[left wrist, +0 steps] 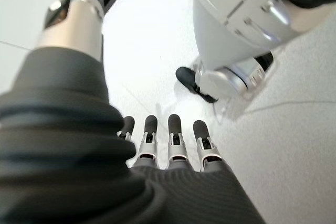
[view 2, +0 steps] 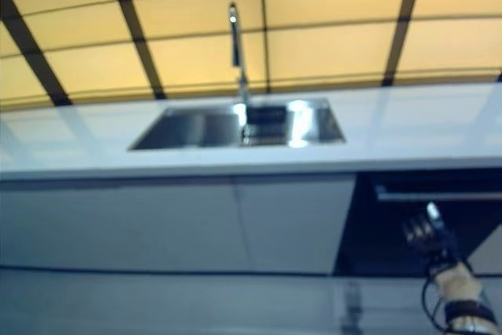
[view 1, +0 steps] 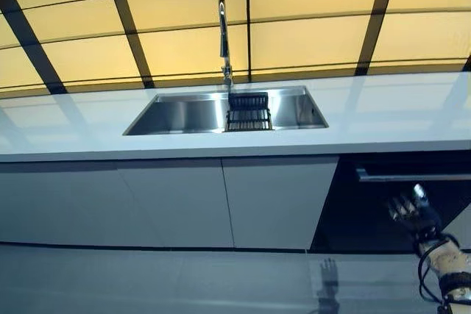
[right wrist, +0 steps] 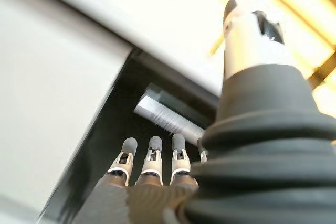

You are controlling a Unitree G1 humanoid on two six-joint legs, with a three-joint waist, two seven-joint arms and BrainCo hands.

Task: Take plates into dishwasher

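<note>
The dishwasher (view 1: pixel 360 211) is a dark-fronted unit under the counter at the right, with a silver bar handle (view 1: pixel 412 176) across its top. My right hand (view 1: pixel 413 215) is raised in front of the dark door, a little below the handle and apart from it. In the right wrist view its fingers (right wrist: pixel 152 156) are straight and hold nothing, pointing up toward the handle (right wrist: pixel 168 115). My left hand (left wrist: pixel 168 140) shows only in its wrist view, fingers straight, hanging over the pale floor. No plate shows in any view.
A steel sink (view 1: pixel 184 115) is set in the white countertop (view 1: pixel 383 115), with a tall faucet (view 1: pixel 223 34) behind it and a dark rack (view 1: pixel 248 112) inside. Grey cabinet doors (view 1: pixel 184 204) run left of the dishwasher. Yellow tiled wall behind.
</note>
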